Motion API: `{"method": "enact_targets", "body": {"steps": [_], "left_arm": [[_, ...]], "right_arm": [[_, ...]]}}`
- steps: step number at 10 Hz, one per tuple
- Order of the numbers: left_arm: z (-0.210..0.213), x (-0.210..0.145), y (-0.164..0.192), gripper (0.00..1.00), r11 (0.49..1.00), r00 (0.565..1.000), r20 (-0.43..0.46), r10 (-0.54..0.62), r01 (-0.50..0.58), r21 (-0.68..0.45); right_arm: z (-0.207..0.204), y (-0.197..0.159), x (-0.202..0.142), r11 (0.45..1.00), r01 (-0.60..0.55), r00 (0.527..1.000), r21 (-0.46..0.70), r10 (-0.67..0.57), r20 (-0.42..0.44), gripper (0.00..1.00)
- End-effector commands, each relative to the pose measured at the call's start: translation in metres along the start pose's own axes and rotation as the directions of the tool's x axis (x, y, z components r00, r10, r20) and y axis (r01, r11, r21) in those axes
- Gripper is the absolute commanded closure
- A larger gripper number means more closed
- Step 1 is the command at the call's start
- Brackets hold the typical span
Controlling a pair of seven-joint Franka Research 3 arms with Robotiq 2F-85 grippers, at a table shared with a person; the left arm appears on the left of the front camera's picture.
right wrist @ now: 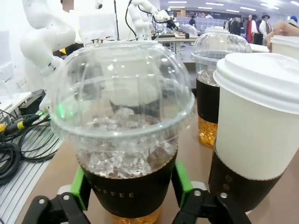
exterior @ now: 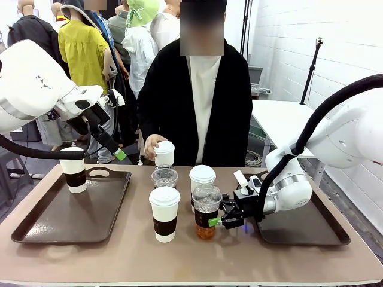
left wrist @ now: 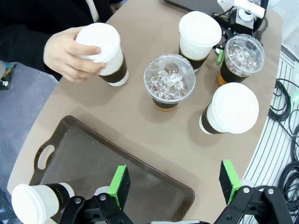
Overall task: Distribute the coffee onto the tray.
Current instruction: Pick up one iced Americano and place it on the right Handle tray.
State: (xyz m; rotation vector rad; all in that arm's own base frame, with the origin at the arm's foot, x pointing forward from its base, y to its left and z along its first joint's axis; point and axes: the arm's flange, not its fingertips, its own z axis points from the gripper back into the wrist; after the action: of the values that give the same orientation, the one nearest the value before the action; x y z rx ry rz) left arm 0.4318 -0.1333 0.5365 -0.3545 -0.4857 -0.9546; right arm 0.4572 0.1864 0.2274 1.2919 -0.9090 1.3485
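Several coffee cups stand mid-table. My right gripper (exterior: 222, 220) (right wrist: 131, 186) is shut on the sleeve of a dome-lidded iced cup (exterior: 206, 210) (right wrist: 124, 116) (left wrist: 244, 56), which stands on the table; green pads (right wrist: 181, 182) press both sides. Beside it are two white lidded cups (exterior: 164, 213) (exterior: 202, 178) and another dome cup (exterior: 164, 176) (left wrist: 168, 80). A person's hand (left wrist: 65, 53) holds a white cup (exterior: 163, 152) (left wrist: 103, 49). My left gripper (exterior: 117, 153) (left wrist: 175, 184) hangs open above the left tray (exterior: 36, 221) (left wrist: 93, 158), where one white cup (exterior: 75, 170) (left wrist: 35, 204) stands.
A second brown tray (exterior: 302, 230) lies at the right under my right arm. The person stands at the far edge. Cables (left wrist: 285, 107) run off the near table edge. The left tray has free room in front of its cup.
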Motion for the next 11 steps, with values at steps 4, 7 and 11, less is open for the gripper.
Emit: {"method": "enact_targets", "body": {"steps": [4,7,11], "left_arm": [[0.001,-0.002,0.002,0.00,1.000,1.000,0.002,-0.004,0.004,-0.012],[0.001,-0.002,0.002,0.00,1.000,1.000,0.002,-0.004,0.004,-0.012],[0.001,-0.002,0.002,0.00,1.000,1.000,0.002,-0.004,0.004,-0.012]], "right_arm": [[-0.004,0.002,0.001,0.999,0.022,1.000,0.032,-0.022,0.022,0.43],[0.012,0.017,0.017,0.999,0.018,0.999,0.028,-0.019,0.050,0.43],[0.078,0.047,0.078,0.996,-0.022,1.000,-0.089,0.021,-0.004,0.43]]}}
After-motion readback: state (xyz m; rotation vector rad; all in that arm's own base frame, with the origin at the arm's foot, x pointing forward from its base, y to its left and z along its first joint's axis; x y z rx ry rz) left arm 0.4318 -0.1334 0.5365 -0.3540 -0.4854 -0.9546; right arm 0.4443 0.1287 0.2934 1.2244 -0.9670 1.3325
